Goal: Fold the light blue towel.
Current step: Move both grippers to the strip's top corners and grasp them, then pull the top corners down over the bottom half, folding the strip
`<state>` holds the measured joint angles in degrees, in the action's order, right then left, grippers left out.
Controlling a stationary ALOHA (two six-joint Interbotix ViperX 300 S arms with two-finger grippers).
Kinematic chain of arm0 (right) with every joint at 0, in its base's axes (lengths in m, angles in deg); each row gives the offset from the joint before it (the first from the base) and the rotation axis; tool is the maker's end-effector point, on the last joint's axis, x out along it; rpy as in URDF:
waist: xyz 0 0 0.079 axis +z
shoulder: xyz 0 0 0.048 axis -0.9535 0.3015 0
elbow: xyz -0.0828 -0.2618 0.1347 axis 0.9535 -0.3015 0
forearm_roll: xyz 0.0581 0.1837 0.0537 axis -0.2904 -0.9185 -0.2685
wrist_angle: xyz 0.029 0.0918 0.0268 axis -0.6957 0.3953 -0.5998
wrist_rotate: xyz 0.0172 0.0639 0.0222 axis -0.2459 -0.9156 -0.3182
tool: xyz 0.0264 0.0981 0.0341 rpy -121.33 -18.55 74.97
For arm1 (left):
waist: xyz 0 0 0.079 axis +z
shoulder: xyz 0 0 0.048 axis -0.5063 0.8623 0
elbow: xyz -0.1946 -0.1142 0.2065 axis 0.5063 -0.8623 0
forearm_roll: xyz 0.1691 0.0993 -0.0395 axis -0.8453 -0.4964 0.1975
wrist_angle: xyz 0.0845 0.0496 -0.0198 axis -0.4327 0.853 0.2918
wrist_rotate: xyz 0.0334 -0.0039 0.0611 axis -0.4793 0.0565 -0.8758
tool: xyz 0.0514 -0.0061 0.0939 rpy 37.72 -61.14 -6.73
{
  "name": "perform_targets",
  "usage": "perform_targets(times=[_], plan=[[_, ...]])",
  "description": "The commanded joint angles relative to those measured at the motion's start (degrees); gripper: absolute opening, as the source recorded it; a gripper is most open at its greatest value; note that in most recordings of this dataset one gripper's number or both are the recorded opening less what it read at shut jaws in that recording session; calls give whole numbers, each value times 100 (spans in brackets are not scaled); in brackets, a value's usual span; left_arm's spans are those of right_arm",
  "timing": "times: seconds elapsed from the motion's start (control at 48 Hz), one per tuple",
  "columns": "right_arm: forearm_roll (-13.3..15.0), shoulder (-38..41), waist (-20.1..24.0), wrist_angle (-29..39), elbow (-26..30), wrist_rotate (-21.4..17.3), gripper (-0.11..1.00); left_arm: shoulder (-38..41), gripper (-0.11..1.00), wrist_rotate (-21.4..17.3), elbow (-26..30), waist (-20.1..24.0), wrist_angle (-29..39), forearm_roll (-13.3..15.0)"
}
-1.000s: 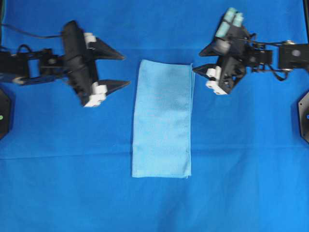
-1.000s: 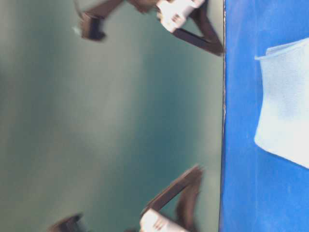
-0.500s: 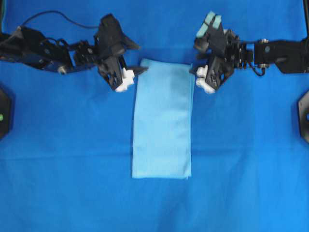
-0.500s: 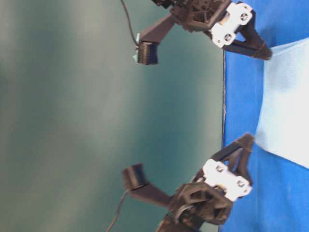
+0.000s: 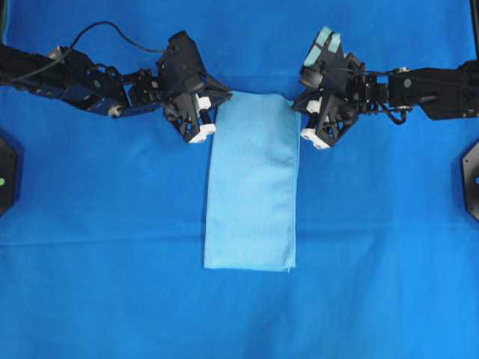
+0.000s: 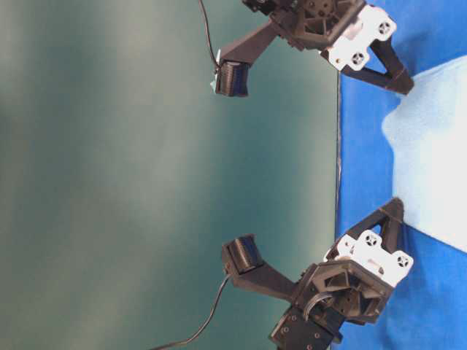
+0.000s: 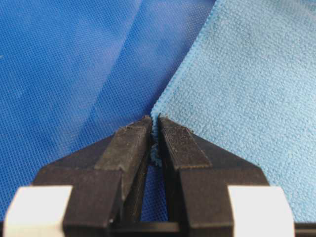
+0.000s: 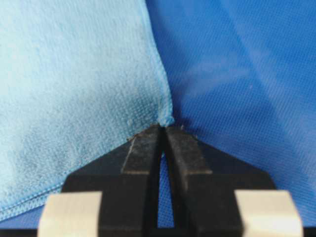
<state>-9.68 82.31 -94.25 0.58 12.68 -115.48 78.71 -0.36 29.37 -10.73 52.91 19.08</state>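
Towel (image 5: 252,183) corners are pinched at the far edge: the left claw (image 7: 155,129) is closed on the far-left corner, the right claw (image 8: 163,132) on the far-right one, with hem visible between the fingertips in both wrist views. From the claws the towel runs straight toward the near side of the counter (image 5: 90,299), its long axis lying between the two arms, so each arm is nearest its own corner. The coming fold would probably bring the gripped edge over to the free near edge. The cloth is a pale, finely woven microfibre strip, seemingly already doubled along its length, though the layers are not clearly told apart. It lies flat on a deeper blue covering.
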Motion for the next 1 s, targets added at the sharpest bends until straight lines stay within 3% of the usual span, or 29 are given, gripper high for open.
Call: perform_targets(times=[0.0, 0.5, 0.813, 0.979], plan=[[9, -18, 18, 26, 18, 9, 3, 0, 9, -9, -18, -70, 62, -9], [9, -431, -9, 396, 167, 9, 3, -738, 8, -35, -158, 9, 316, -9], [9, -949, -9, 668, 176, 9, 3, -1441, 8, -624, -193, 9, 457, -9], [18, -1020, -9, 668, 176, 9, 3, -1512, 8, -668, -237, 9, 492, -9]])
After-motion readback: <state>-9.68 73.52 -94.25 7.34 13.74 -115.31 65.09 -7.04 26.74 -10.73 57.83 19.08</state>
